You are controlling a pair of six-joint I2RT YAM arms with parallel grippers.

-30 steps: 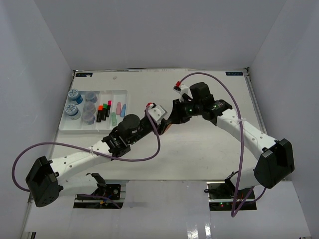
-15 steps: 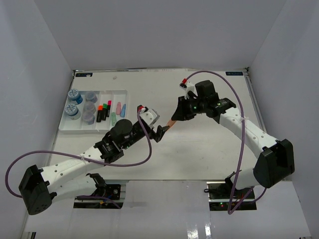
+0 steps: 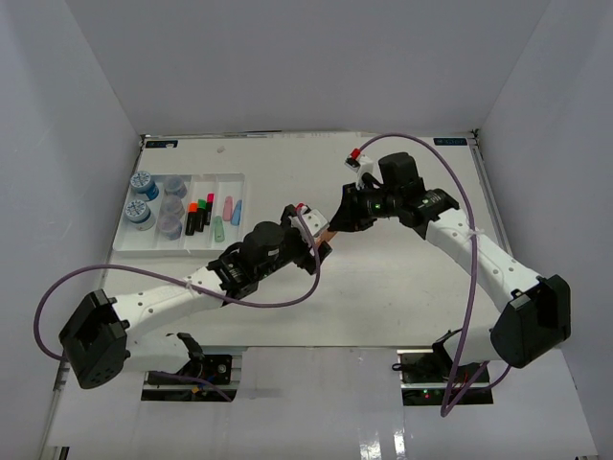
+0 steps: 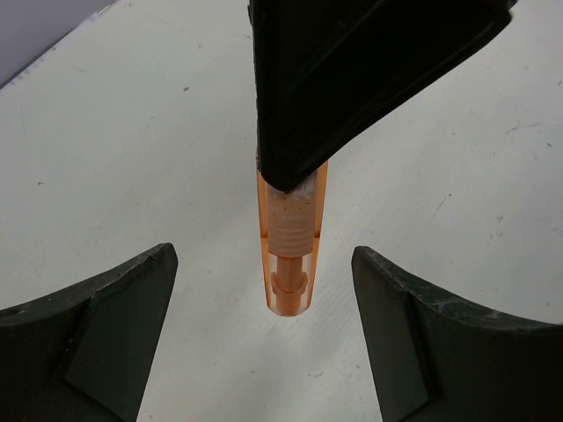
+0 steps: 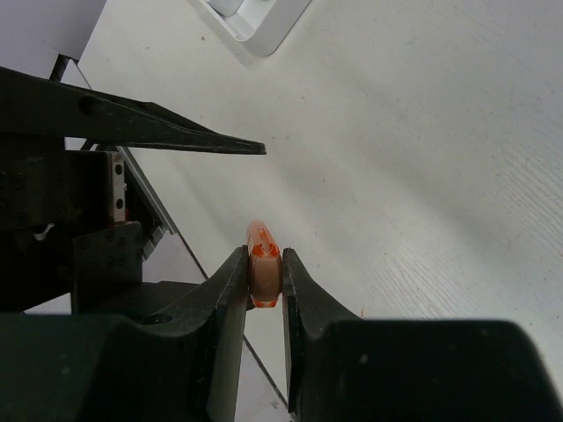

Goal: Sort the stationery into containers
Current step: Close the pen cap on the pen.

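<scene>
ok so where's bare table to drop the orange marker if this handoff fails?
Bare table near-centre, between the two forearms. The far strip between the tray and the right gripper is also free. It is crowded mid-table: the open left gripper brackets the orange marker that the right one holds.

A white tabletop (image 3: 383,297) bears a label (image 3: 161,144) at its far-left corner and a second label (image 3: 450,142) at its far-right corner.
</scene>
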